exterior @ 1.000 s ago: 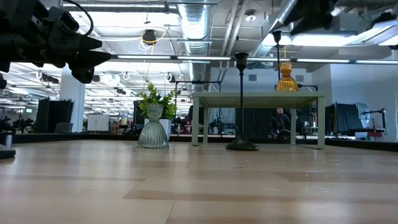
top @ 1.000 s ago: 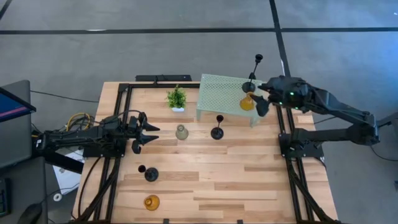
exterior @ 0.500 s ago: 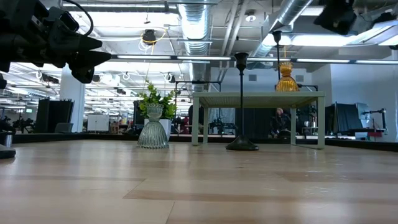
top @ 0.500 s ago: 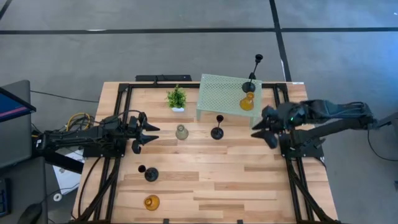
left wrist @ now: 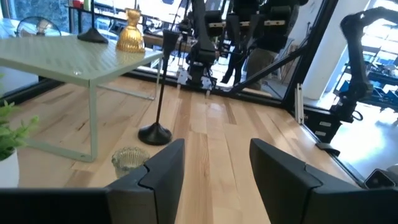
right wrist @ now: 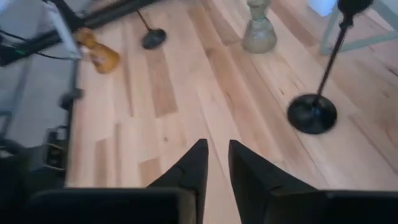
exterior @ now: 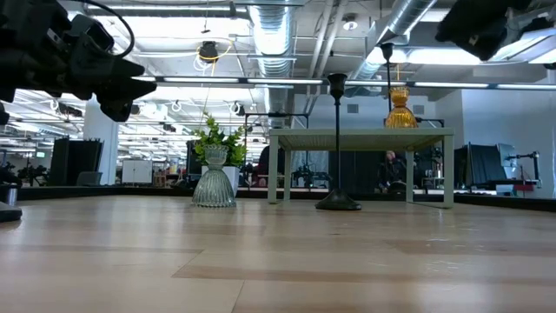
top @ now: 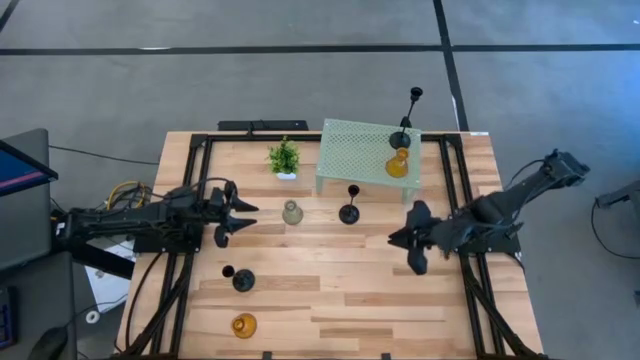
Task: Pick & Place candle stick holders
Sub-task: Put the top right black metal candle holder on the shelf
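Observation:
Two candle stick holders stand on the pale green mesh stand (top: 362,152): a thin black one (top: 404,137) and a squat amber one (top: 398,165). On the table stand a black one (top: 348,212), a clear-grey one (top: 291,212), another black one (top: 243,280) and an amber one (top: 243,325) near the front edge. My left gripper (top: 240,216) hovers open, left of the clear-grey holder. My right gripper (top: 398,243) hangs above the table, right of the middle black holder (right wrist: 312,113). Its fingers are almost together, with nothing between them.
A small green potted plant (top: 284,158) stands left of the mesh stand. Black frame rails (top: 462,205) run along the table's left and right sides. Bare wood (top: 340,290) lies between the near holders and my right gripper.
My right gripper has drawn away from the amber holder at the mesh stand's right end and gone toward the table's near edge, ending over the wood right of the middle black holder. The amber holder has stayed upright on the stand.

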{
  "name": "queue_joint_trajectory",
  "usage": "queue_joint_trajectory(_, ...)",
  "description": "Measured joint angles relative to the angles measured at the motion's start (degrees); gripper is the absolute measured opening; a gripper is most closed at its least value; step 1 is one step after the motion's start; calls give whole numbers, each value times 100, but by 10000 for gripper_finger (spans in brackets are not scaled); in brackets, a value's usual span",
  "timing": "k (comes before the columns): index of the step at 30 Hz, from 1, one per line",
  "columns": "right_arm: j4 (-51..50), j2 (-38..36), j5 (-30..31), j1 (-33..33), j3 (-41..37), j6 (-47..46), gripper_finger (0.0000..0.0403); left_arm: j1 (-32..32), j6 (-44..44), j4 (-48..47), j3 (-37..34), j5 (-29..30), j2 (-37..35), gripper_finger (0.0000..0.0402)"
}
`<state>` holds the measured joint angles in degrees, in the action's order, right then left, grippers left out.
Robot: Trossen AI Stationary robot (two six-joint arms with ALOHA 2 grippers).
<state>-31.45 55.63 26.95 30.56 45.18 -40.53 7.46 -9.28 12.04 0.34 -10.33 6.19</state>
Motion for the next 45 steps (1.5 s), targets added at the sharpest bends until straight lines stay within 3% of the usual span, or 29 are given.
queue_joint_trajectory(5, 103, 487, 320, 156, -45, -394, 40, 0, -23, 129, 0, 2, 250, 182)
queue_joint_trajectory(12, 107, 1129, 475, 103, -47, -454, 24, -1, -209, 1567, 2, 0, 771, 182)
queue_joint_trajectory(16, -18, 1309, 879, 73, -49, -409, 9, -54, -199, 1860, 2, 2, 1290, 182)
queue_joint_trajectory(23, -642, 967, 1771, 305, -49, -440, 3, -301, -76, 2740, 68, 14, 2532, 182)
queue_joint_trajectory(30, -959, 200, 2247, 463, -47, 37, 1, -759, 734, 2826, 964, 558, 4083, 182)
queue_joint_trajectory(38, -835, -562, 1787, 77, -47, 1370, 0, -1001, 1392, 3031, 1807, 678, 5584, 182)
queue_joint_trajectory(41, -612, -797, 1275, -151, -105, 1891, 0, -1001, 1392, 3333, 1864, 678, 5910, 182)
queue_joint_trajectory(45, 687, -1335, 60, -527, -770, 2953, 0, -999, 1379, 3827, 1862, 675, 6152, 182)
